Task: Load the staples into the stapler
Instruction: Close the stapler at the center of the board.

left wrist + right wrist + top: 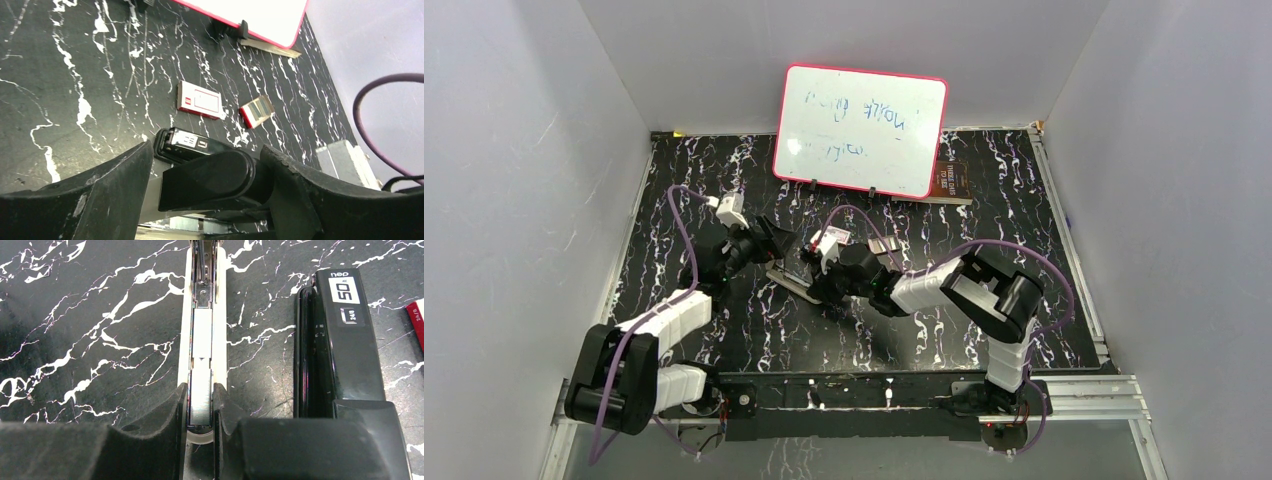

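Staple strip (200,372), thin silvery-grey metal, pinched in the rail of a slim cream-based hinged desk stapler (345,350)

The stapler lies a little left of centre on the black, white-veined tabletop (1024,260). The left gripper (206,149) has its two black fingers spread wide on either side of the stapler's black upper half. A pale gap shows beside one finger, so it clamps nothing. That upper half stands opened away from the lower half; a separate, closed black stapler with a white "50" label lies on the table. In the right wrist view the two staplers lie side by side, with the long shiny metal rail (202,335) to the left of the black one. The staple strip sits in the near end of the rail, in line with it. The right gripper (200,388) is closed down narrow on the strip, one black fingertip pressed to each long side.

Beyond the stapler, toward the far edge, lies a small flat white box with a red label (200,100). Just right of it, not touching, is a small red-edged tray (256,111) holding grey strips. At the middle of the far edge a red-framed whiteboard (861,130) with blue scribbles stands tilted back.
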`<state>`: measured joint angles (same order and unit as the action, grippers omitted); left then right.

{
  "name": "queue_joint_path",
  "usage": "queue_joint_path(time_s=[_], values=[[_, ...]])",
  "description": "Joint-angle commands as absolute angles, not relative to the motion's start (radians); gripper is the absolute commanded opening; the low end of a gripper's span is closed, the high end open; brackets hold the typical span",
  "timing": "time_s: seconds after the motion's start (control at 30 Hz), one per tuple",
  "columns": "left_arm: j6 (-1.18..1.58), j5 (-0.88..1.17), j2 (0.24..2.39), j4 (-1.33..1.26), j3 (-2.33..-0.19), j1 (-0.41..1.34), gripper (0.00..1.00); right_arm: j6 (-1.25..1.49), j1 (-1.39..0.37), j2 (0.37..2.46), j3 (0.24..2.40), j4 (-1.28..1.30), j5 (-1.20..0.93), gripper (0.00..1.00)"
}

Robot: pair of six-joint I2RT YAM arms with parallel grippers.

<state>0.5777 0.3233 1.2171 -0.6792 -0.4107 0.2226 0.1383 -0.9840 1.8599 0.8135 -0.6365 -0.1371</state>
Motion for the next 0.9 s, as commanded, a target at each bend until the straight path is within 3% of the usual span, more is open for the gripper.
queue_joint_path(time_s=[0.0,0.4,0.6,0.73,0.87], values=[[0.532,0.347,1.163,-0.597,-0.465,0.238,0.77,0.117,-0.988,1.904,0.771,-0.596,-0.114,0.0],[0.529,0.411,1.083,-0.492,-0.516,0.239,0.82,0.062,-0.984,1.895,0.708,-0.68,-0.125,0.05],[0.307,0.353,1.117,-0.179,-0.705,0.239,0.89,-0.015,-0.963,1.83,0.663,-0.583,-0.151,0.06],[0.19,0.304,1.176,-0.097,-0.759,0.238,0.98,-0.074,-0.936,1.771,0.64,-0.479,-0.183,0.22],[0.072,0.362,1.191,-0.175,-0.705,0.238,0.98,-0.085,-0.901,1.668,0.605,-0.446,-0.233,0.42]])
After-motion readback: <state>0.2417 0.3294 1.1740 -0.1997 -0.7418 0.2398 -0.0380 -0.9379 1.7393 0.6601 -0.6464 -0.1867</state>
